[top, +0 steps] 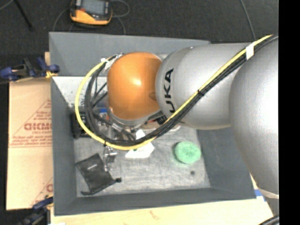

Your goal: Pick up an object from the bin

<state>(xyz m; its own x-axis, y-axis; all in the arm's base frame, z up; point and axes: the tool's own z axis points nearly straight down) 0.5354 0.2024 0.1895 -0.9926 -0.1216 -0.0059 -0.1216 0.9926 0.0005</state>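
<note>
**Gripper low over black pouch in bin's lower-left corner**

Gripper [110, 157] hangs just above the upper edge of a flat, crumpled black drawstring pouch, fabric by the look, in the lower-left of the grey metal bin [63, 139]. How wide it's open: can't tell, cables & wrist hide it; nothing seen held.

Risks, imo: pouch is thin, limp & flush w/ the floor, so the tips may skid over it, or pinch only a corner that slips out.

A round, fuzzy green sponge-like ball [187, 152] sits well apart to the right. A flat white scrap [140, 151] lies near, partly under the arm.
</note>
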